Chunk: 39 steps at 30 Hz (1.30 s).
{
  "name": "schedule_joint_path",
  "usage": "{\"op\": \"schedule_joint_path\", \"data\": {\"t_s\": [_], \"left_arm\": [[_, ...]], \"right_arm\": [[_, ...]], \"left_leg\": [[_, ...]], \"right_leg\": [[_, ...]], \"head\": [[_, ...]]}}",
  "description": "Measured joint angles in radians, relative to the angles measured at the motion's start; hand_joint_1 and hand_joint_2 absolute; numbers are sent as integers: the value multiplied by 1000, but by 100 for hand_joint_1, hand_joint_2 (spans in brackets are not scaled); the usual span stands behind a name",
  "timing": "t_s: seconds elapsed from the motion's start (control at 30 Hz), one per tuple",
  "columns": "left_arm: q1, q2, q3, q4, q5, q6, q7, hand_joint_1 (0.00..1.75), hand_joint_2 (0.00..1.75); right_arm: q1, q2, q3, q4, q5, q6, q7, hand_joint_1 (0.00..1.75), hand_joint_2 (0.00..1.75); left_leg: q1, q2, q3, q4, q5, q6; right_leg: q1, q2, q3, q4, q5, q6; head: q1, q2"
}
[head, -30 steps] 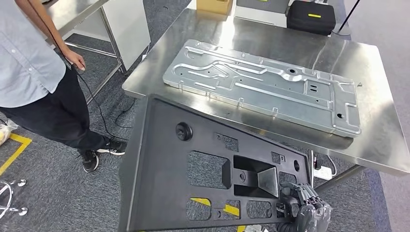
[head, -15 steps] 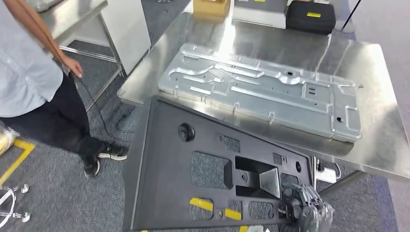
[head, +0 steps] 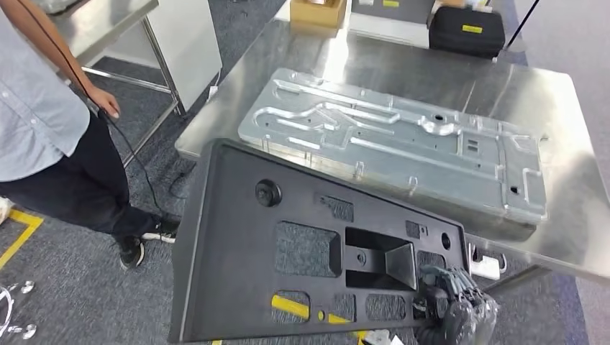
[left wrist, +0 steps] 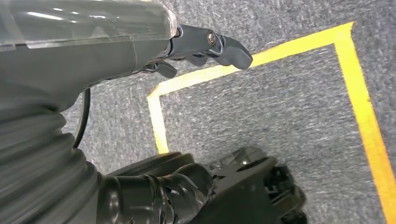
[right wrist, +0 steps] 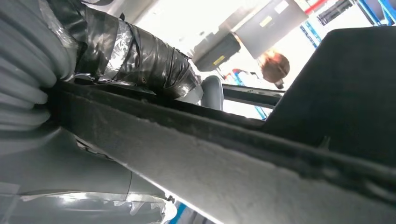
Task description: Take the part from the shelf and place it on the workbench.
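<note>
1. A grey carpeted floor [head: 72, 287] with yellow tape lines runs under a stainless steel worktop [head: 446, 79], and a person [head: 43, 122] in a pale shirt stands off to the robot's left, well apart from the steel.
2. A long stamped metal plate [head: 395, 140] already lies flat on the worktop, taking up most of its middle.
3. The black panel [head: 288, 244], the part being carried, hangs in the air just short of the worktop's near edge, tilted, its far edge overlapping the steel from where the head looks.
4. The right hand [head: 453, 309] grips the panel's near corner, fingers [head: 460, 284] wrapped over the rim.
5. The left hand [left wrist: 205, 44] hangs over the floor, fingers loosely apart, holding nothing.
6. It looks to me like moulded plastic: broad, stiff, fairly light, but unwieldy. Held by one corner it will want to swing or twist, so a second hold on the opposite long rim, or in a cut-out, seems wise.
7. Bare steel on the near side of the plate is scarce; sliding it on could scrape.
</note>
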Motion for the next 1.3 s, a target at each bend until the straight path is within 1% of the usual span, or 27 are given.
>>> {"op": "schedule_joint_path", "data": {"t_s": [0.07, 0.1, 0.13, 0.17, 0.23, 0.27, 0.3, 0.37, 0.43, 0.5, 0.53, 0.6, 0.63, 0.67, 0.7, 0.77, 0.8, 0.83, 0.93, 1.0, 1.03, 1.1, 1.13, 1.17, 1.2, 1.27, 1.3], "left_arm": [[-1, 0, 0, 0, -1, 0, 0, 0, 175], [0, 0, 0, 0, -2, 0, 0, 0, 175], [0, 0, 0, 0, -2, 0, 0, 0, 175], [1, 0, 0, 0, -2, 0, 0, 0, 175], [1, -1, 0, 0, -2, 0, 0, 0, 175], [1, -1, 0, 0, -2, 0, 0, 0, 175], [0, -2, 0, 0, -2, -1, 0, 0, 175], [-1, -2, 0, 0, -5, -2, 0, 0, 175], [-2, -3, 0, 0, -12, -2, 2, 0, 175], [-4, -3, 0, 0, -19, -3, 4, 0, 175], [-5, -3, 0, 0, -22, -3, 5, 0, 175], [-3, -2, 0, 0, -29, -3, 5, 0, 175], [-2, -2, 0, 0, -31, -3, 5, 0, 175], [0, -2, 0, 0, -33, -4, 5, 0, 175], [0, -2, 0, 0, -34, -4, 5, 0, 175], [1, -1, 0, 0, -35, -4, 5, 0, 175], [0, -1, 0, 0, -36, -4, 5, 0, 175], [-1, -1, 0, 0, -37, -4, 5, 0, 175], [-1, -1, 0, 0, -43, -6, 7, 0, 175], [-2, -1, 0, 0, -48, -7, 9, 0, 175], [-3, -1, 0, 0, -52, -8, 10, 0, 175], [-3, 0, 0, 0, -56, -10, 12, 0, 175], [-3, 0, 0, 0, -57, -11, 13, 0, 175], [-2, 1, 0, 0, -58, -12, 15, 0, 175], [-1, 1, 0, 0, -59, -13, 16, 0, 175], [-1, 1, 0, 0, -62, -14, 16, 0, 175], [-2, 1, 0, 0, -64, -14, 16, 0, 175]], "right_arm": [[-5, -3, 0, -3, -5, 0, 3, 166, 175], [-6, -5, 0, -3, -6, 0, 4, 166, 175], [-6, -7, 0, -3, -7, 0, 5, 166, 175], [-6, -8, 0, -3, -7, 0, 5, 166, 175], [-7, -9, 0, -3, -7, 0, 5, 166, 175], [-8, -9, 0, -4, -7, 0, 5, 166, 175], [-9, -10, 0, -5, -7, 0, 5, 166, 175], [-11, -12, 0, -9, -6, 0, 6, 166, 175], [-15, -14, 0, -13, -5, 0, 8, 166, 175], [-23, -17, 0, -17, -3, 0, 10, 166, 175], [-30, -19, 0, -19, -2, 0, 13, 166, 175], [-44, -27, 0, -20, 2, 0, 20, 166, 175], [-50, -32, 0, -20, 4, 0, 24, 166, 175], [-54, -37, 0, -20, 6, 0, 26, 166, 175], [-58, -41, 0, -20, 7, 0, 28, 166, 175], [-64, -48, 0, -20, 9, 0, 29, 166, 175], [-68, -51, 0, -20, 11, 0, 31, 166, 175], [-72, -54, 0, -21, 14, 0, 34, 166, 175], [-87, -66, 0, -24, 28, 0, 45, 166, 175], [-99, -77, 0, -27, 38, 0, 56, 166, 175], [-106, -83, 0, -28, 41, 0, 62, 166, 175], [-117, -96, 0, -28, 46, 0, 73, 166, 175], [-120, -102, 0, -27, 47, 0, 77, 166, 175], [-123, -107, 0, -26, 48, 0, 80, 166, 175], [-127, -111, 0, -26, 48, 0, 83, 166, 175], [-137, -117, 0, -25, 50, 0, 88, 166, 175], [-142, -120, 0, -24, 53, 0, 91, 166, 175]], "left_leg": [[0, 1, 7, -1, -7, 7], [-1, 1, 11, -1, -12, 8], [-1, 1, 17, -1, -17, 8], [-1, -1, 25, -1, -23, 8], [-1, -4, 44, -1, -36, 4], [-3, -5, 52, -2, -43, 0], [-4, -5, 57, -2, -50, -5], [-5, -4, 62, -7, -57, -16], [-5, -3, 70, -10, -62, -27], [-5, -2, 54, 36, -88, -36], [-3, -2, 24, 92, -112, -39], [-1, -1, -61, 228, -154, -45], [-1, -1, -94, 269, -154, -47], [0, -1, -110, 274, -133, -48], [0, -1, -105, 238, -93, -47], [-1, -1, -63, 110, -5, -43], [-2, -1, -43, 58, 17, -38], [-4, -2, -31, 28, 23, -34], [-5, -3, -22, 12, 12, -17], [-1, -2, -12, 4, 8, -4], [1, -1, -6, 1, 6, 1], [0, -1, 2, 0, -3, 6], [0, -1, 7, 0, -8, 6], [0, -2, 14, 0, -14, 5], [0, -4, 24, 0, -21, 4], [0, -6, 45, -1, -36, -1], [-1, -6, 52, -1, -43, -7]], "right_leg": [[-3, -1, -77, 135, -54, 8], [-4, -1, -120, 199, -69, 11], [-4, -1, -148, 231, -63, 11], [-4, -1, -158, 226, -36, 10], [-3, -1, -122, 107, 60, 1], [0, -1, -96, 42, 94, -5], [4, -2, -76, -7, 112, -11], [10, 0, -61, -37, 108, -21], [6, 3, -53, -50, 107, -29], [-2, 1, -36, -65, 106, -40], [-2, -1, -28, -69, 104, -45], [-2, -2, -18, -70, 94, -52], [-2, -2, -12, -70, 88, -53], [-2, -1, -4, -70, 82, -52], [-2, 0, 6, -70, 74, -51], [0, 1, 27, -67, 56, -44], [2, 2, 32, -65, 48, -39], [4, 2, 34, -64, 41, -34], [4, 2, 37, -65, 31, -19], [1, 1, 23, -26, 9, -7], [-1, 0, -2, 23, -14, -2], [-5, 0, -86, 159, -60, 5], [-7, 0, -123, 208, -64, 8], [-9, 0, -146, 224, -47, 9], [-10, 0, -148, 198, -9, 8], [-10, -1, -110, 76, 85, 2], [-7, -1, -89, 19, 112, -3]], "head": [[0, 0], [0, 0], [0, 0], [0, 0], [0, 0], [0, 0], [0, 0], [0, 0], [0, 0], [-1, 0], [-2, 0], [-3, 0], [-3, 0], [-3, 0], [-3, 0], [-2, 0], [-3, 0], [-2, 0], [-2, 0], [-1, 0], [-1, 0], [-1, 0], [-1, 0], [-1, 0], [-1, 0], [-1, 0], [0, 0]]}}
